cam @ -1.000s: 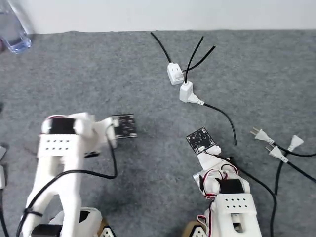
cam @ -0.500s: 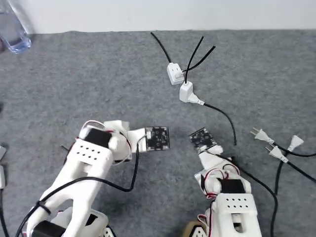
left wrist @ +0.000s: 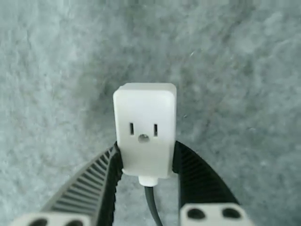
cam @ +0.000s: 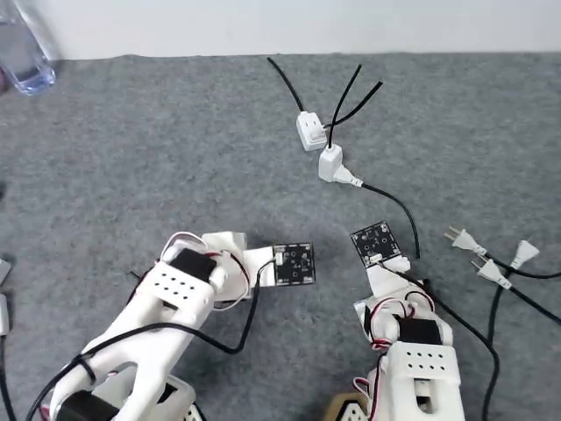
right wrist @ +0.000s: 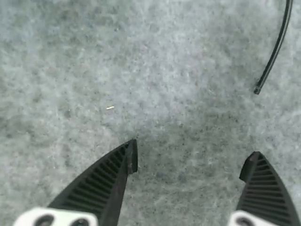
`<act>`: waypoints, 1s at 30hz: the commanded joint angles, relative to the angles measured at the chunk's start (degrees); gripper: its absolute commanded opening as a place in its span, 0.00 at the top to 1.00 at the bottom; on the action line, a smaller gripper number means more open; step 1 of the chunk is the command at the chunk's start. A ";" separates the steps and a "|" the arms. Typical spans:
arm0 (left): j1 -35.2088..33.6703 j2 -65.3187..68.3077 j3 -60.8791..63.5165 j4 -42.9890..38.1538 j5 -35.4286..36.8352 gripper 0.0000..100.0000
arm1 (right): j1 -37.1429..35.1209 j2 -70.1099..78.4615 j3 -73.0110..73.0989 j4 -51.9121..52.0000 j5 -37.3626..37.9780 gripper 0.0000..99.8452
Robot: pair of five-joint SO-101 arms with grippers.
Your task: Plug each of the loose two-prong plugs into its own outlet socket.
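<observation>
**Inspector:** What has changed?

**Assessor:** The left arm (cam: 188, 281) has swung from the lower left of the high view to the lower centre. The right arm (cam: 412, 346) has edged slightly rightward. The left gripper (left wrist: 146, 149) is clenched on the held socket (left wrist: 145, 122), a finger pressed against each side, with its slotted face turned to the wrist camera. In the high view that socket sits hidden beneath the arm's wrist, at lower centre.

**Inspector:** Consequence for the task?

**Assessor:** My judgement is that the socket is being carried to where the other arm can meet it. The right gripper (right wrist: 193, 150) is spread wide and empty above the carpet (right wrist: 94, 61), so no plug is in hand and this insertion has not begun.

**Inspector:** Counts?

**Assessor:**
- **Sockets:** three. These are the held one, the upper socket (cam: 310, 130) and the lower socket (cam: 330, 163), the last two at upper centre.
- **Seated plugs:** two, which appear to be pushed into the lower socket and the upper socket.
- **Loose plugs with prongs showing:** two, the first loose plug (cam: 458, 238) and the second loose plug (cam: 491, 274), at the right edge.
- **Unclassified:** a white fitting (cam: 526, 253) lies beside them, and I cannot tell what it is.
- **Arms:** two.
</observation>
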 commanded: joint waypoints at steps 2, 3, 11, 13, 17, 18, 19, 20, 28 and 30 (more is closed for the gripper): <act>0.62 -0.26 1.63 -1.49 0.53 0.99 | 0.31 -0.57 -0.88 -1.19 -0.62 0.66; 0.62 -0.26 2.42 -1.76 0.53 0.99 | 0.31 -0.57 -0.88 -1.19 -0.62 0.66; 0.62 -0.26 6.37 -6.33 0.97 0.99 | 0.22 -0.57 -0.79 -1.19 -0.62 0.66; 0.62 -0.26 6.37 -6.33 0.97 0.99 | 0.22 -0.57 -0.79 -1.19 -0.62 0.66; 0.62 -0.35 6.37 -6.33 1.14 0.99 | 0.22 -0.57 -0.79 -1.19 -0.62 0.66; 0.62 -0.35 6.37 -6.33 1.85 0.98 | 0.22 -0.57 -0.79 -1.19 -0.62 0.66; 0.53 -0.53 6.29 -6.33 3.25 0.98 | 0.13 -0.57 -0.79 -1.19 -0.62 0.66; 0.44 -0.88 6.02 -6.33 4.48 0.98 | 0.13 -0.57 -0.79 -1.19 -0.62 0.66; 0.62 -0.88 4.79 -6.24 14.33 0.67 | 0.13 -0.57 -0.79 -1.27 -0.62 0.66; 0.62 -0.88 4.79 -6.24 14.42 0.59 | 0.13 -0.57 -0.79 -1.27 -0.62 0.66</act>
